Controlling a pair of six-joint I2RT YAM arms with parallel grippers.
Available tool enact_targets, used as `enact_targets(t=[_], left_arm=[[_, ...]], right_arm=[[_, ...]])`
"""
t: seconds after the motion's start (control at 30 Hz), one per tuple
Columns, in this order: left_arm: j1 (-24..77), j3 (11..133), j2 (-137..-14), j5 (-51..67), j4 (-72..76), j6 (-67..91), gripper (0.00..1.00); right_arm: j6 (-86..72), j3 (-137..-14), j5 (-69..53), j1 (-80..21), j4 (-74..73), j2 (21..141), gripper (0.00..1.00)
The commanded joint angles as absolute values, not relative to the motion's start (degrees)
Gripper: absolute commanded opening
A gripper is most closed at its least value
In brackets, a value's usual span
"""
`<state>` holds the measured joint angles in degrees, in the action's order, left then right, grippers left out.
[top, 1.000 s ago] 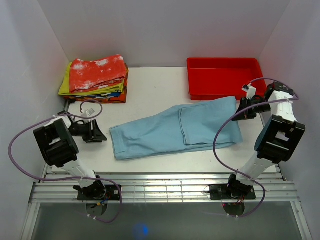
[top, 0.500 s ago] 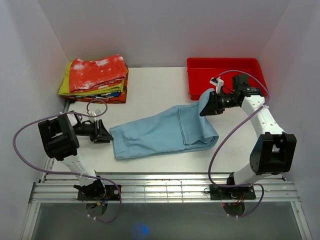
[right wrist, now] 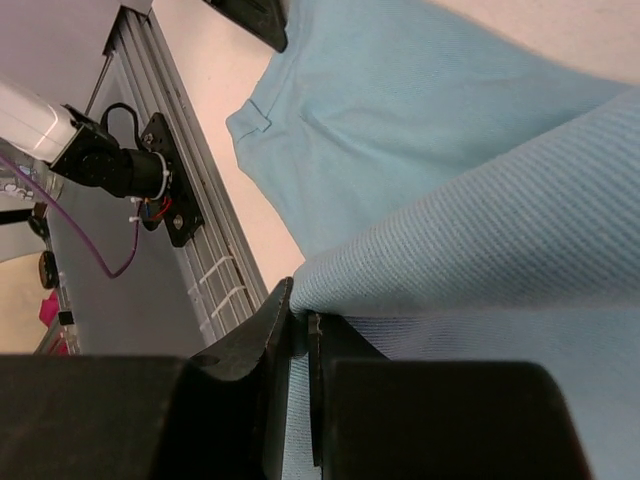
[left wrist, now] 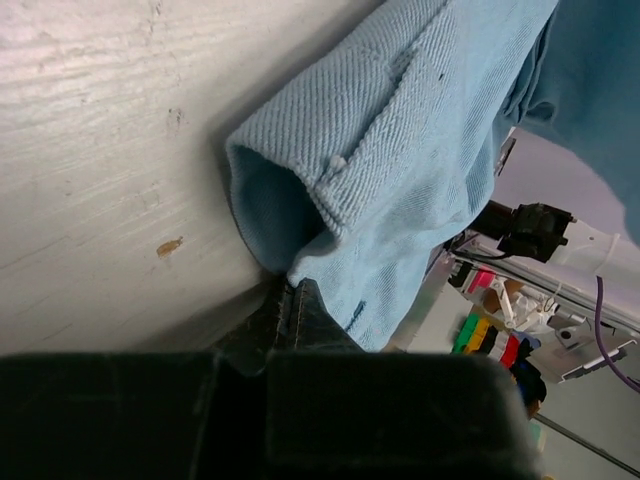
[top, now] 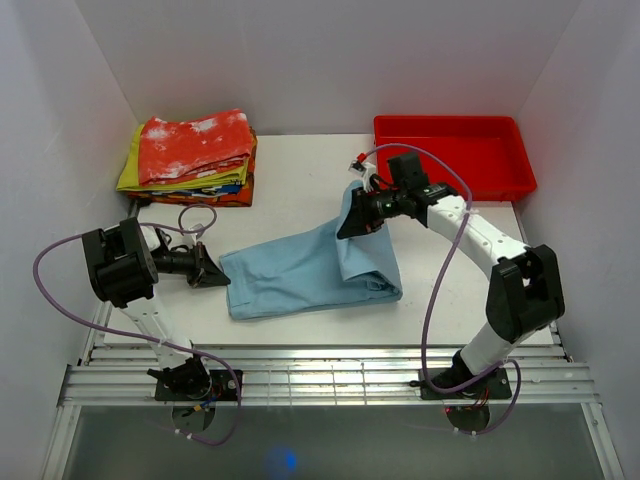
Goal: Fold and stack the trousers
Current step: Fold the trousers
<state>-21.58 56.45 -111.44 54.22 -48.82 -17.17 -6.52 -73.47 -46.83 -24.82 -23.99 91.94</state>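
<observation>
Trousers (right wrist: 450, 150) beyond the frame edge (both wrist views)

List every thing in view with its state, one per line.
trousers: partly folded, right end lifted off the table, left end lying flat.
left hand: shut on the trousers' left edge.
right hand: shut on the raised end.
red tray: empty.
folded clothes: stacked, far left corner.

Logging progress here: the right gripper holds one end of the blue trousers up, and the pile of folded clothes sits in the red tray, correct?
Not quite. The pile of folded clothes sits on the table at its far left corner, not in the red tray, as the top view shows. The right gripper does hold one end of the blue trousers up.
</observation>
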Motion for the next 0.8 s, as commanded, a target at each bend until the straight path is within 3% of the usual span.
enact_targets(t=[0.0,0.37,0.77], left_arm=[[-21.27,57.13,-111.09,56.69,-46.23,-16.7,0.0],[-21.01,56.08,-111.01,57.83,-44.21,-14.15,0.0],[-20.48,54.23,-110.48,58.54,-41.57,-11.6,0.0]], right_arm=[[-11.6,-77.42,-46.33,-30.48,-15.65,94.3,0.08],[-24.25,-80.59,-43.07,-41.3,1.03,104.67,0.08],[-30.67,-89.82,-37.09,-48.51,1.59,116.27,0.08]])
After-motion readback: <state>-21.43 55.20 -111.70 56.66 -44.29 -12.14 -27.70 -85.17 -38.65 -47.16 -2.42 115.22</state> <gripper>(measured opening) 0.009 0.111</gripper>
